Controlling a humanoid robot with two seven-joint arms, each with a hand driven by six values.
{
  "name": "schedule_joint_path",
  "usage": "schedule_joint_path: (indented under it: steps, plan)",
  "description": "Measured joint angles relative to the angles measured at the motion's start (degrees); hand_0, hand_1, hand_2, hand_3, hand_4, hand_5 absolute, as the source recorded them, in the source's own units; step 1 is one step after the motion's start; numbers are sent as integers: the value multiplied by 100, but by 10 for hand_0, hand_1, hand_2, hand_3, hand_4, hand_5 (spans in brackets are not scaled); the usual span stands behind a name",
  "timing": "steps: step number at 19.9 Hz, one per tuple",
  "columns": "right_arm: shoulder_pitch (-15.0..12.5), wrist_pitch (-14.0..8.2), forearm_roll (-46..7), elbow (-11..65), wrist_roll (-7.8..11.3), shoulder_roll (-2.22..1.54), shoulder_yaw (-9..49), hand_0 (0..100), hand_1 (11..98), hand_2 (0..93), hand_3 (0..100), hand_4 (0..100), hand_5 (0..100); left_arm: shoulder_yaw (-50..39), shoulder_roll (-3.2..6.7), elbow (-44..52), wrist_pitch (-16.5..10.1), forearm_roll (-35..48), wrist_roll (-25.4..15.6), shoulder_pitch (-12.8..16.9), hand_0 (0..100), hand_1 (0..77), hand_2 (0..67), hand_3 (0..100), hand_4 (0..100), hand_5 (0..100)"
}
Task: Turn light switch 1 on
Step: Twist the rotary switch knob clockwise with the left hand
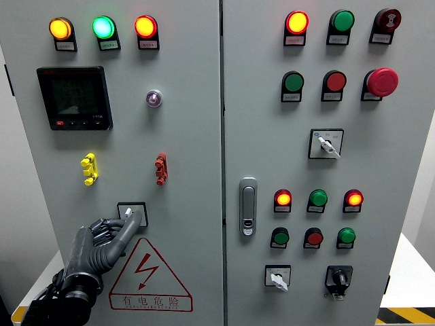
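While left hand [102, 241] reaches up from lower-left corner of cabinet door [183, 136], fingertips [134, 219] touch switch [131, 212], low on left door above warning triangle [149, 275]. Fingers loosely curled, index extended, gripping nothing. To do well: catch knob squarely, turn steadily, avoid slipping off. Right hand out of view.

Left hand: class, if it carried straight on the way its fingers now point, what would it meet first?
The left hand points up and right at the small rotary switch above the warning triangle. Its fingertips already seem to reach the knob, so that comes first, though depth is unclear.
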Motion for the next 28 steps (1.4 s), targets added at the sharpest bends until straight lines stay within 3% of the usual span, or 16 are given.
schedule_joint_path:
  steps: [18, 25, 28]
  plan:
    - [0, 0, 0, -4, 2, 0, 2, 0, 196, 0, 196, 193, 106, 5, 0, 104, -17, 0, 9, -76, 364, 594, 571, 843, 994, 669]
    - [0, 0, 0, -3, 2, -1, 5, 0, 196, 0, 196, 193, 106, 7, 0, 115, -18, -1, 9, -121, 647, 607, 580, 838, 990, 674]
    - [0, 0, 0, -2, 2, -1, -1, 0, 196, 0, 196, 193, 106, 3, 0, 115, -18, -1, 9, -126, 716, 600, 583, 838, 990, 676]
